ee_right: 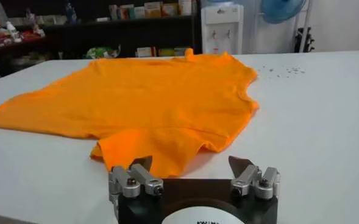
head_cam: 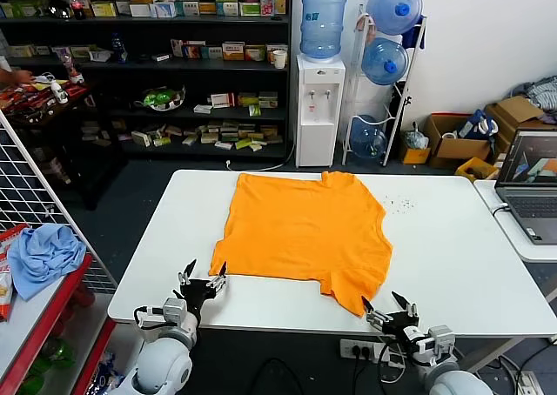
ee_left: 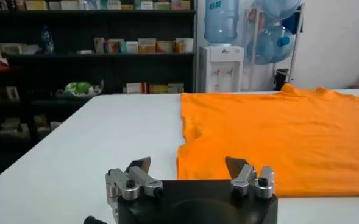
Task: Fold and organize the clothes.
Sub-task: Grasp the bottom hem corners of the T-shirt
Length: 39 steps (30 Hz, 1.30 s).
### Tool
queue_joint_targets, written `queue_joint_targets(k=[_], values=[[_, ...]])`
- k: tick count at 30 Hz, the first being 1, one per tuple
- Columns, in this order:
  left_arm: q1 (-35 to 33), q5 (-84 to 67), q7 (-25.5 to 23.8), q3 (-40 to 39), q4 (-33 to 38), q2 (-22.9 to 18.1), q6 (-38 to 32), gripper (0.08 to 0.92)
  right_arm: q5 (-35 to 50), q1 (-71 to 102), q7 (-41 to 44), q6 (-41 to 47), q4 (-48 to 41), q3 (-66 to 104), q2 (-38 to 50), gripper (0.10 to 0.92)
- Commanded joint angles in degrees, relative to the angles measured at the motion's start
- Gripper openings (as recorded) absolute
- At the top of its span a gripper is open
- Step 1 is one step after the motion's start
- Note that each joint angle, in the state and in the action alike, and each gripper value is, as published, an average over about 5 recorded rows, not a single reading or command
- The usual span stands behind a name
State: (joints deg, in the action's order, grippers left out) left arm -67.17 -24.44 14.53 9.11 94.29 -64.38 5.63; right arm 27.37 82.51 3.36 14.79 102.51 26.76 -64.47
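1. Orange T-shirt (head_cam: 302, 230) lies spread flat on the white table (head_cam: 461, 256), roughly in the middle and a little toward the near edge; its collar points to the right, and one short sleeve reaches the near edge on the right.
2. Left gripper (head_cam: 203, 277) sits at the near edge of the table, just left of the shirt's near left corner. Its fingers stand wide apart with nothing between them, and in the left wrist view (ee_left: 188, 167) the shirt hem lies just beyond the fingertips, not touched.
3. Right gripper (head_cam: 389, 308) sits at the near edge on the right, just beside the near sleeve. Its fingers are also spread apart and hold nothing; the right wrist view (ee_right: 191, 165) shows the sleeve's edge just ahead of them.
4. Small dark specks (head_cam: 400, 205) dot the tabletop to the right of the shirt's far shoulder.
5. Containers in view: a water dispenser (head_cam: 318, 108) far behind the table carries a blue bottle (head_cam: 323, 21) on top; a rack (head_cam: 383, 82) to its right holds more blue bottles, one above another.
6. Cardboard boxes (head_cam: 457, 138) on the far right floor hold mixed items that cannot be told apart.
7. Light blue cloth (head_cam: 43, 256) lies bunched on a red-edged shelf at the near left.
8. Open laptop (head_cam: 531, 190) rests on a side table at the right.
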Motion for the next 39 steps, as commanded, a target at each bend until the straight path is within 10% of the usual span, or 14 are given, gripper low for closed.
queue_joint_targets(k=[1,18,39], values=[[0.6,0.9,-1.4,0.0,-0.2,-0.1,4.8,0.823,0.3,-0.1,-0.2,0.3,0.2,-0.1,0.1,0.823],[3.9,-3.0,-0.8,-0.3,-4.2,-1.3,8.5,0.822,1.5,-3.3,-2.1,2.4,-0.9,-2.7,-2.0,0.796],[1.6,-3.1,-2.4,-0.2,-3.3,-1.0,8.8,0.282,1.4,-3.3,-3.0,3.6,-0.8,-2.7,-3.2,0.203]])
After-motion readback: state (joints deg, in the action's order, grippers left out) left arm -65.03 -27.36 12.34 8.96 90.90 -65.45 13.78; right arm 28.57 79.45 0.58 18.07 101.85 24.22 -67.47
